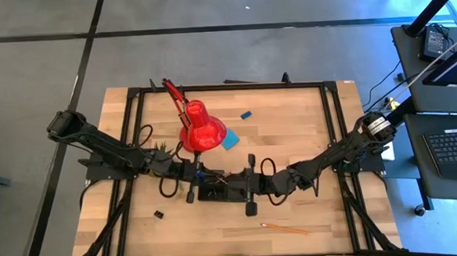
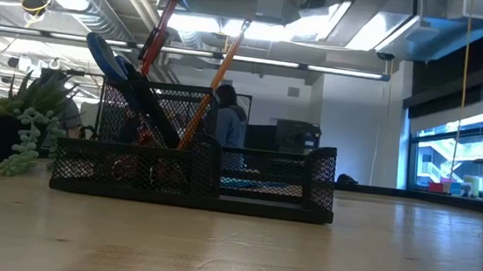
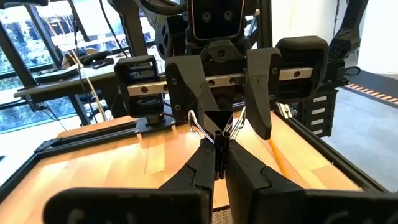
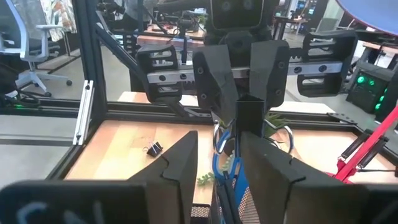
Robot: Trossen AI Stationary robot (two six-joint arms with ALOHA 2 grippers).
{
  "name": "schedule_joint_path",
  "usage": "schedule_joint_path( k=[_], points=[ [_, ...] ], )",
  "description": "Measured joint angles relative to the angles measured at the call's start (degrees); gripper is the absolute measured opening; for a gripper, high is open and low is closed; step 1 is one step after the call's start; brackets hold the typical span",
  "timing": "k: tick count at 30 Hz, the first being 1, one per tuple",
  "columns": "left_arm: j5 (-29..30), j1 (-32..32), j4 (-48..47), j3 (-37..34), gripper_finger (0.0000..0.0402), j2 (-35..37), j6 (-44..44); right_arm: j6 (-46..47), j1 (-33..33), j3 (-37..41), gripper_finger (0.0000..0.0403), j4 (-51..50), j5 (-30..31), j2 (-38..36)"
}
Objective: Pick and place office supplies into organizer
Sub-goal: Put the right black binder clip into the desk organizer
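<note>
Left wrist view. The left gripper (image 3: 219, 163) is closed on a black binder clip (image 3: 218, 127) with 2 silver wire handles. Facing it just beyond the clip, the right gripper (image 3: 224, 102) stands with its fingers (image 3: 260, 87) apart, above the wooden table (image 3: 124, 165).

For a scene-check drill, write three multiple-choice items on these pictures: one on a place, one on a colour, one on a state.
1. The small blue rectangular eraser lies: A on the bare wooden table; B in a gripper; C on the floor.
2. The metal desk lamp is: A green; B red; C white.
3. The left gripper is: A wide open; B shut on a black binder clip; C out of view.
Key: A, it sits on the wood; B, its shade is red; B, it pinches the clip.
</note>
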State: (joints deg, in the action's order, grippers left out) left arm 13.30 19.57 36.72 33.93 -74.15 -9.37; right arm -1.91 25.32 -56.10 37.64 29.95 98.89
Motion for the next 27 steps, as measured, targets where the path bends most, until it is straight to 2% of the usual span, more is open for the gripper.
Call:
schedule_joint_path(
  k=[8,19,27],
  points=[
    [0.28,0.2,0.38,0.0,0.0015,0.0,0.01,-2.49,0.4,-0.04,0.0135,-0.25,1.69,0.02],
    [0.61,0.2,0.31,0.04,0.0015,0.02,-0.39,-1.37,0.51,-0.04,0.0247,-2.97,1.73,-0.15],
    [0.38,0.92,0.28,0.28,0.0015,0.38,-0.41,1.72,0.44,0.09,0.0268,-10.81,2.22,-0.17]
  ],
)
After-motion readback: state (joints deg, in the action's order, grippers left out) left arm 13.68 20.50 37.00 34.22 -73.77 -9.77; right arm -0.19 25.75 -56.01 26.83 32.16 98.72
